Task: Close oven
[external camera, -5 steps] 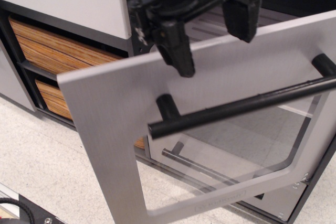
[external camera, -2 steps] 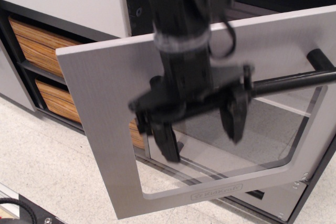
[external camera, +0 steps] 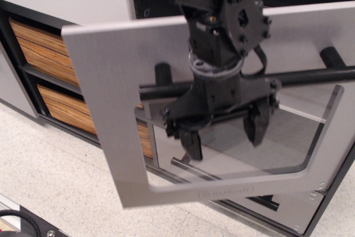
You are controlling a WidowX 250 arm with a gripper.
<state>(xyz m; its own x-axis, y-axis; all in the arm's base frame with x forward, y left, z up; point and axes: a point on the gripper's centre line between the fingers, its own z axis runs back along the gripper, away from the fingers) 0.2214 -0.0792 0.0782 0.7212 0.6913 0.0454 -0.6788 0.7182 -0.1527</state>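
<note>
Squarely before brushed-grey oven (external camera: 116, 104), jaws parted.

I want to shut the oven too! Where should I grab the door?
Probably the thick black bar handle on the oven door. It stands off the door on posts, so fingers fit around it from the front. The gripper hangs open there.

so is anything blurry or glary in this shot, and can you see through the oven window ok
In observation.image, the arm's top end is out of focus, the gripper fairly sharp; the oven window shows no strong glare, and the drawer handle reads through it.
</note>
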